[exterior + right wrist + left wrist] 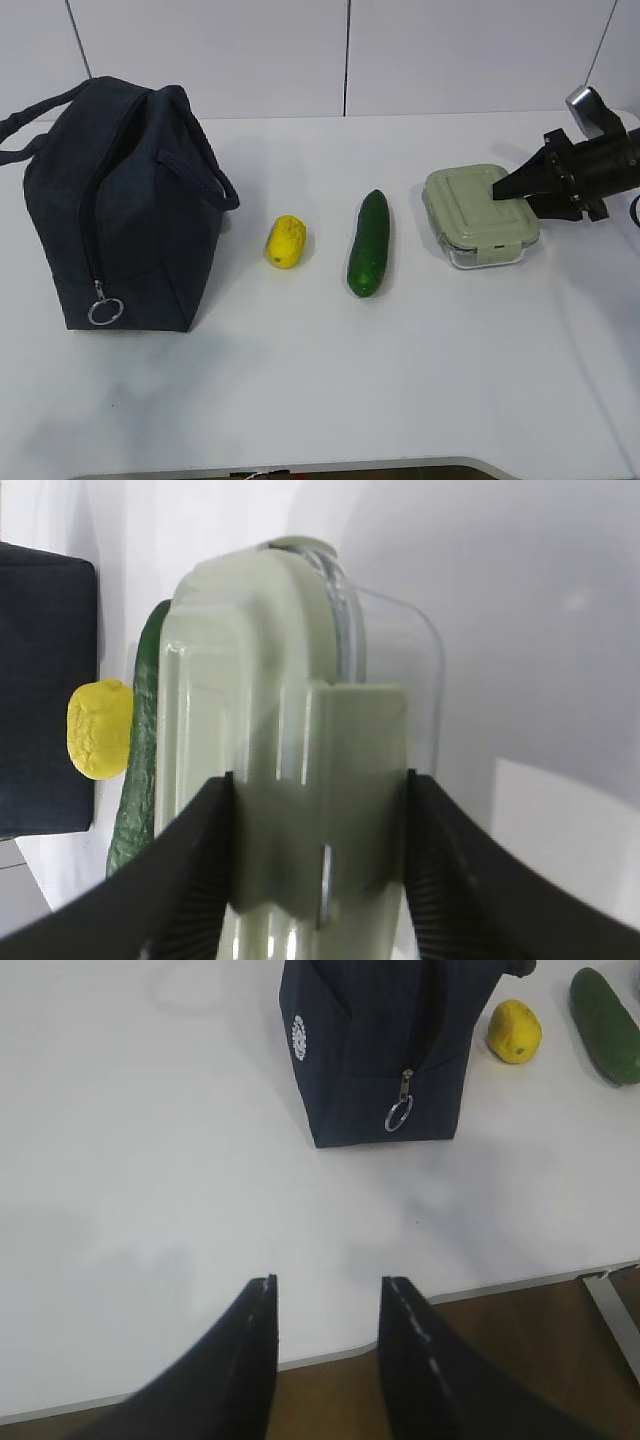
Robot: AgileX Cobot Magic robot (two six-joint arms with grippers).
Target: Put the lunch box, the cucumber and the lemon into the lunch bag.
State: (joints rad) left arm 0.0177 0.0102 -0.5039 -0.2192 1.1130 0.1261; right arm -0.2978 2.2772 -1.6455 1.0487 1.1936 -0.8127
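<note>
Right hand (512,188) at the right end of the lunch box (478,214), fingers astride the lid's end latch (322,810), apparently pressing it from both sides though firm grip unclear. Lunch box resting on the bench (330,400), long axis running toward the hand, cucumber (369,243) just left of it, lemon (286,241) further left, lunch bag (115,205) furthest, upright with zipper ring (105,311) low on the near end. Left hand (325,1305) spread and holding nothing, hovering over the bench edge near the bag. Box clearly nearer the right arm; bag probably needing opening first.
</note>
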